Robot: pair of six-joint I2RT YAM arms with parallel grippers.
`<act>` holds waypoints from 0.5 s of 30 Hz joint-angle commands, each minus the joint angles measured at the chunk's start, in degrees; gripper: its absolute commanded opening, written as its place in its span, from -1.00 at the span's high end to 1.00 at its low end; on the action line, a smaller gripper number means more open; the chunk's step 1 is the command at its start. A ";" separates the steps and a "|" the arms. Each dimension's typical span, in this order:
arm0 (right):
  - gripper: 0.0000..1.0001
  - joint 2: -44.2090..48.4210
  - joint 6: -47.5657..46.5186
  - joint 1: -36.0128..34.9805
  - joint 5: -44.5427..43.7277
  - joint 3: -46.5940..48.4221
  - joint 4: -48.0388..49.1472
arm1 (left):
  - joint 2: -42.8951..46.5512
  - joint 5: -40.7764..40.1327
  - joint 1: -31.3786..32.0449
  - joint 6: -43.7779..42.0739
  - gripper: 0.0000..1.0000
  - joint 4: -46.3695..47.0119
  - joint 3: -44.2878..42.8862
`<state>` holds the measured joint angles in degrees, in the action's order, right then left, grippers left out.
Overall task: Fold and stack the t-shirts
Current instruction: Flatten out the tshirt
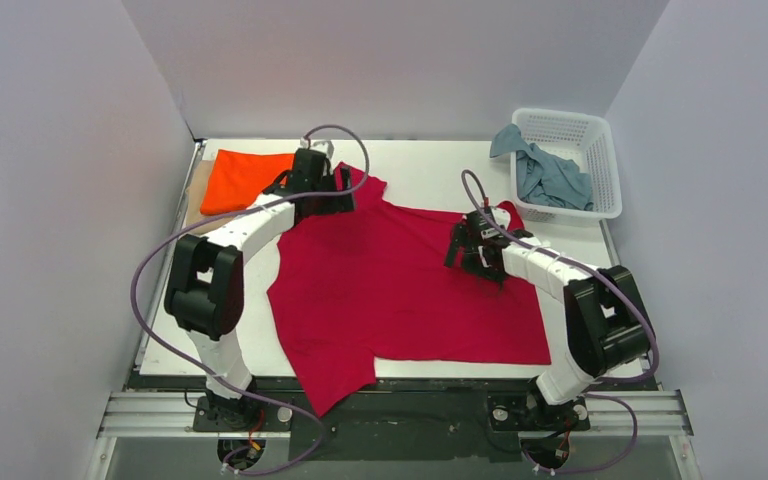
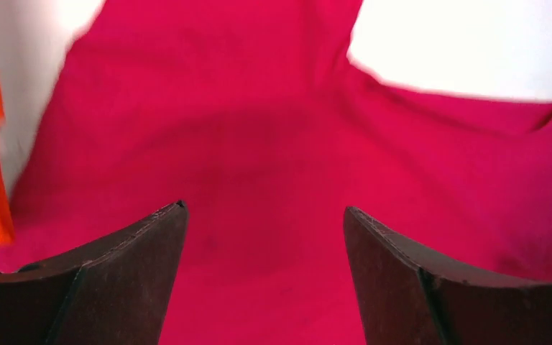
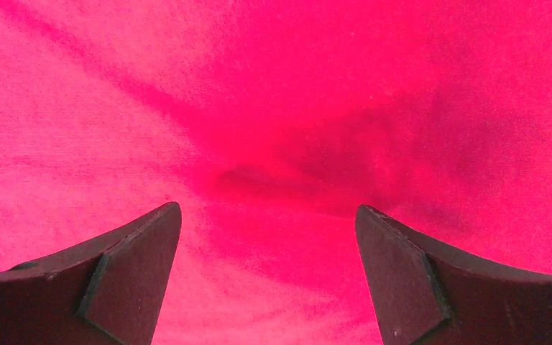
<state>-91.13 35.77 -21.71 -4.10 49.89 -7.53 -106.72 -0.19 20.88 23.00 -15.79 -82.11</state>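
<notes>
Poised with left gripper (image 2: 264, 215) and right gripper (image 3: 267, 215) spread wide and empty just over the crimson t-shirt (image 1: 400, 290), laid open on the table (image 1: 430, 165), one corner draped off the near edge; likely soft, light, limp; best pinched at sleeve or hem edges, not mid-panel.

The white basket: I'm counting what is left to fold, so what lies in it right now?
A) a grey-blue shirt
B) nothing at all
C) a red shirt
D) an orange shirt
A: a crumpled grey-blue shirt lies in the white basket, part of it hanging over the left rim, while the orange shirt lies on the table at the far left.
</notes>
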 commanded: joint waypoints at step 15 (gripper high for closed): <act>-0.74 -17.95 6.89 0.82 -0.34 24.31 5.27 | 4.37 -1.56 -3.53 6.91 -0.79 4.08 19.26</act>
<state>-104.53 39.59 -21.54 -4.14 69.21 -4.14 -104.77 -1.04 18.87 29.39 -14.06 -64.10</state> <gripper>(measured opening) 0.867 0.894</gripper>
